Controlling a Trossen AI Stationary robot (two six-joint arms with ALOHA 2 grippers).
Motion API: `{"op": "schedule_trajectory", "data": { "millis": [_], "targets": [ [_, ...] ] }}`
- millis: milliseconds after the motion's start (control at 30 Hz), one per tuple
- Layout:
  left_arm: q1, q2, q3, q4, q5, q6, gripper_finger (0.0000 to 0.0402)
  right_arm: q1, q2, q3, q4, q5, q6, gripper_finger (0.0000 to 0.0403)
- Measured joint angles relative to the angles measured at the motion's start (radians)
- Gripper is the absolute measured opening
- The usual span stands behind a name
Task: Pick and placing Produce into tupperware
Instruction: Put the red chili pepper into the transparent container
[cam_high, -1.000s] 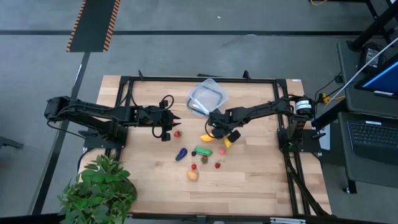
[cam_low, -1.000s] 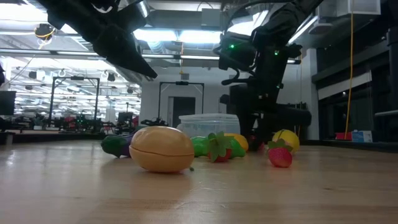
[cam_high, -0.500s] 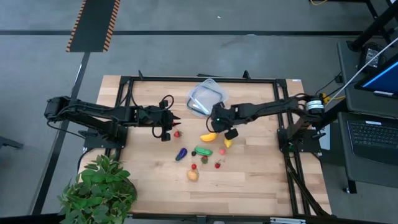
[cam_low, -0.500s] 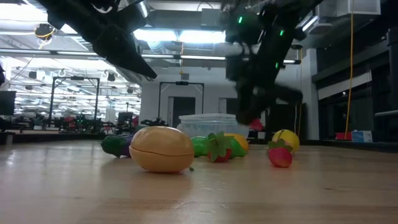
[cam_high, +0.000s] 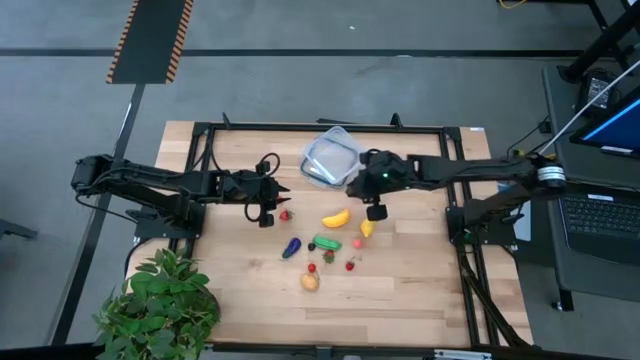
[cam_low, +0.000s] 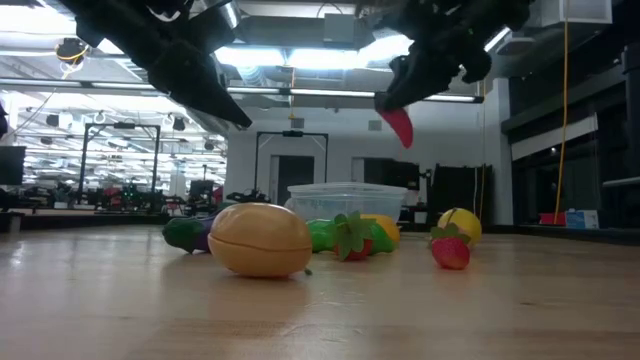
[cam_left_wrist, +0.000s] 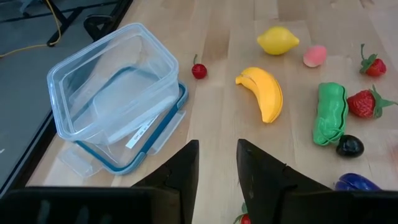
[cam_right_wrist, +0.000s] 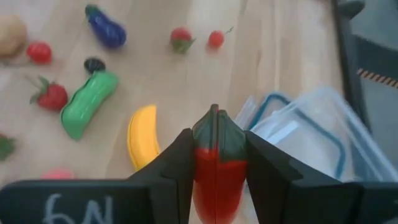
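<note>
The right gripper (cam_right_wrist: 214, 180) clamps a red pepper (cam_right_wrist: 214, 177) with a green top, raised just beside the clear tub (cam_high: 333, 157), upper centre of the table (cam_high: 420, 290). The low view and the right wrist view show it airborne. One banana (cam_high: 336, 218), one lemon (cam_high: 366, 229). The left gripper (cam_left_wrist: 216, 171) stands slightly parted, apparently empty.
</note>
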Motion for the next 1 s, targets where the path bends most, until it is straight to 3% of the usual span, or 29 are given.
{"op": "schedule_trajectory", "data": {
  "millis": [167, 500, 600, 833, 1000],
  "targets": [
    [0.000, 0.000, 0.000, -0.001, 0.000, 0.000, 0.0094, -0.016, -0.060, -0.100, 0.102, -0.003, 0.052, 0.0118],
    [0.000, 0.000, 0.000, -0.003, 0.000, 0.000, 0.0074, -0.021, -0.203, -0.373, 0.472, -0.036, 0.149, 0.0118],
    [0.000, 0.000, 0.000, -0.003, 0.000, 0.000, 0.0071, -0.021, -0.260, -0.435, 0.556, -0.096, 0.180, 0.0118],
    [0.000, 0.000, 0.000, -0.002, 0.000, 0.000, 0.0076, -0.022, -0.400, -0.487, 0.566, -0.283, 0.185, 0.0118],
    [0.000, 0.000, 0.000, -0.002, 0.000, -0.001, 0.0086, -0.022, -0.450, -0.520, 0.566, -0.335, 0.210, 0.0118]
  ]
}}
